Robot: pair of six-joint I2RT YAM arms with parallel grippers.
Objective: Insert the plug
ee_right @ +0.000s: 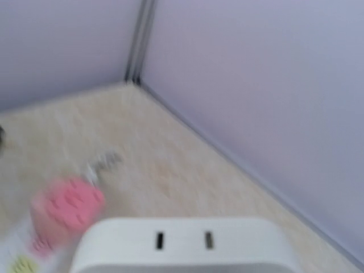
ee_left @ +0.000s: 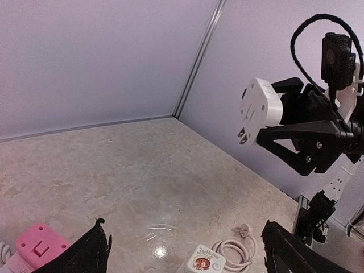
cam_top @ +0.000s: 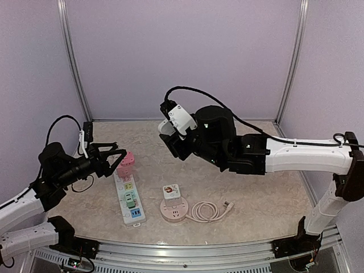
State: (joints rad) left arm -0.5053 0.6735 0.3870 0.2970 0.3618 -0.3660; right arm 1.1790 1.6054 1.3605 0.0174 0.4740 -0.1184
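Note:
My right gripper (cam_top: 174,132) hangs in the air over the middle of the table, shut on a white plug (cam_top: 181,118). In the left wrist view the plug (ee_left: 260,108) shows its slotted face pointing left, with the black fingers (ee_left: 296,133) clamped on it. The right wrist view is blurred, and the plug's white body (ee_right: 182,244) with two slots fills its bottom edge. A white power strip (cam_top: 129,199) lies at the front left. My left gripper (cam_top: 114,159) (ee_left: 183,224) stands open just left of a pink plug (cam_top: 126,162) at the strip's far end, holding nothing.
A round pink socket base with a white cube adapter (cam_top: 172,193) on it sits at the front centre, and its coiled pink cable (cam_top: 207,211) lies to its right. Lilac walls close in the back and both sides.

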